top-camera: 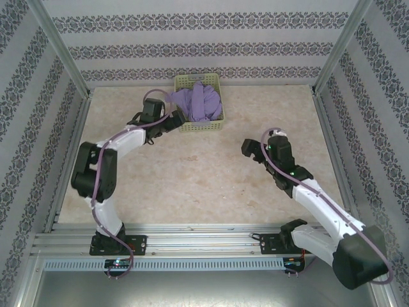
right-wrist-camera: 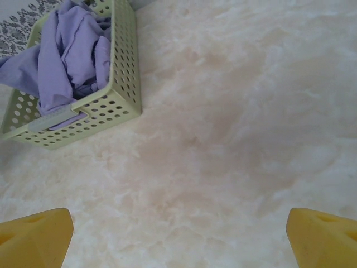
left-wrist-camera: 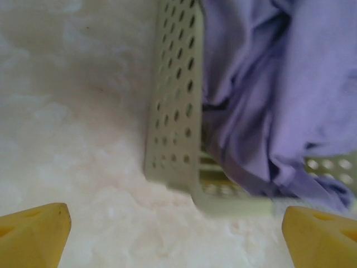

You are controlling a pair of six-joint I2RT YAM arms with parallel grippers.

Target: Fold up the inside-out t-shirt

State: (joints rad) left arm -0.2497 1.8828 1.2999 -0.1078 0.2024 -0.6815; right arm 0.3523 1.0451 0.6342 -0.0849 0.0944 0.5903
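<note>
Jaws on both sides spread wide, nothing between them. The left gripper (top-camera: 174, 120) and right gripper (top-camera: 251, 149) are both empty.

Count: 2 arms, 2 grippers, 1 t-shirt (top-camera: 199, 102), 1 basket (top-camera: 200, 126), 1 table (top-camera: 204, 185).

T-shirt is purple, bunched up inside the pale green basket at the far side of the table, just left of centre. Cloth stands above the rim and spills over it on the left.

Top view:
- Left gripper sits just beside the basket's near-left corner; touching or not, can't tell.
- Right gripper is over bare table, right of centre, well apart from the basket.
- Patterned walls (top-camera: 204, 51) on 3 sides.

Left wrist view:
- Left gripper (left-wrist-camera: 175, 240) shows 2 yellow fingertips (left-wrist-camera: 33, 234) at the bottom corners, far apart.
- Basket (left-wrist-camera: 175, 111) corner is close up, rows of holes in its wall.
- T-shirt (left-wrist-camera: 268, 84) is heaped inside, one fold draped over the near wall on the right.
- Image is slightly blurred.

Right wrist view:
- Right gripper (right-wrist-camera: 178, 240) shows 2 yellow fingertips, same wide spread.
- Part of the basket (right-wrist-camera: 114, 103) is upper left, with a handle slot (right-wrist-camera: 56, 120) in its short wall and purple behind it.
- T-shirt (right-wrist-camera: 72, 50) hangs over the left rim.
- The table (right-wrist-camera: 240, 123) takes up most of the remaining area.
</note>
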